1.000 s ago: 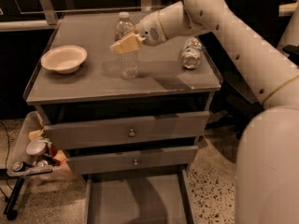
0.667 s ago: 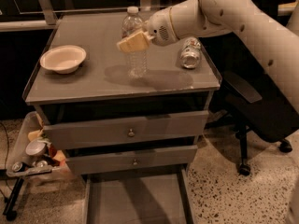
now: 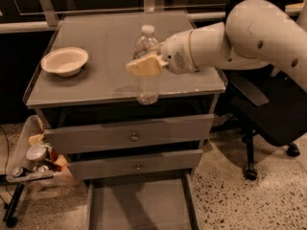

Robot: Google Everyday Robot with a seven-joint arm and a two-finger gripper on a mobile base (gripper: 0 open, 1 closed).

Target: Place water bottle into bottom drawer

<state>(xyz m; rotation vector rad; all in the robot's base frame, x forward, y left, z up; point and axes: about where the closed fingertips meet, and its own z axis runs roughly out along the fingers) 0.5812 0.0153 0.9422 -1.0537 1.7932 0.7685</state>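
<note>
Dark walls and a speckled floor [image 3: 240, 195] surround the grey bench [image 3: 105, 37] in my single camera view, with a black office chair [image 3: 268, 109] parked off its right side.

On the bench top, a pale bowl [image 3: 64, 61] sits near the left edge, well apart from everything else.

I see the white arm [image 3: 249, 32] reaching in from the right, across the right edge of the bench. Its gripper [image 3: 143, 65] hangs over the front edge, about midway along it.

The water bottle [image 3: 147, 86] stands upright between the jaws. One tan finger [image 3: 140, 67] crosses the front of the bottle at its label band, and the other side of the grip is hidden behind the bottle. From here I read the jaws as closed narrowly on the bottle's middle, holding it. The white cap [image 3: 147, 29] rises clear above the finger. The bottle's base shows against the front lip of the bench top, and I cannot tell whether it touches the surface or hangs just off it.

Below the top, two knobbed drawers [image 3: 132, 135] are closed, one above the other. Under them the bottom drawer [image 3: 139, 207] is pulled out toward me, its flat grey floor showing between low side walls, almost straight below the bottle. A cluttered bin [image 3: 33, 162] stands beside the bench's lower left corner.
</note>
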